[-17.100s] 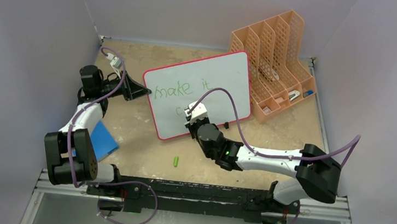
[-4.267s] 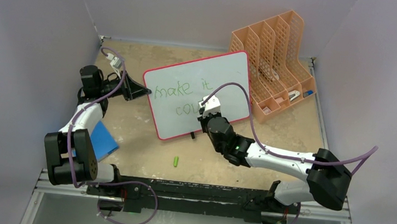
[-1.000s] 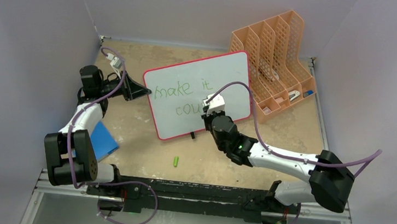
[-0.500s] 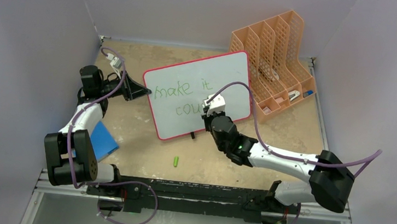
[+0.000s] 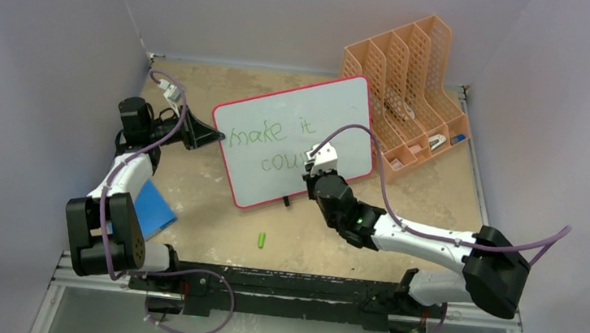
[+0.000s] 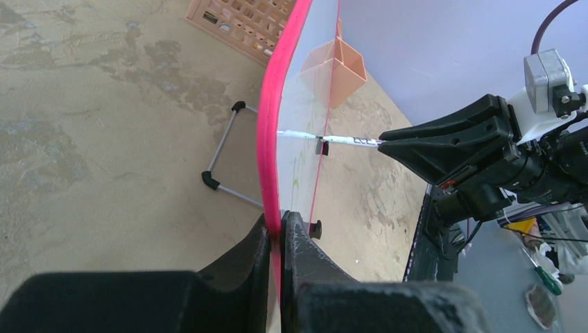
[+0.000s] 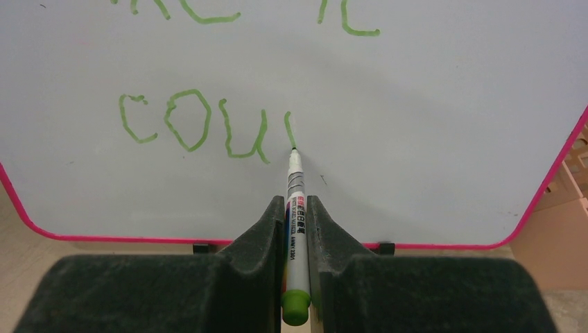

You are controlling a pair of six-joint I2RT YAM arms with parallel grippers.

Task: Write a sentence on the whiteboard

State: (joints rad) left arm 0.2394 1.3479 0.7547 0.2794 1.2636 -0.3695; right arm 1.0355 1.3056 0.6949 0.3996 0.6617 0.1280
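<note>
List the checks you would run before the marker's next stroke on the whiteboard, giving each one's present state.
1. The left pincer is shut on the whiteboard rim: ok.
2. The right pincer is shut on the marker: ok.
3. Marker tip touching the board at the newest stroke's end: ok.
4. Bare board right of the tip for more letters: ok.
5. The sentence complete: not ok, second line reads "cou" plus one stroke.
6. The stand steady on the table: cannot tell.
</note>
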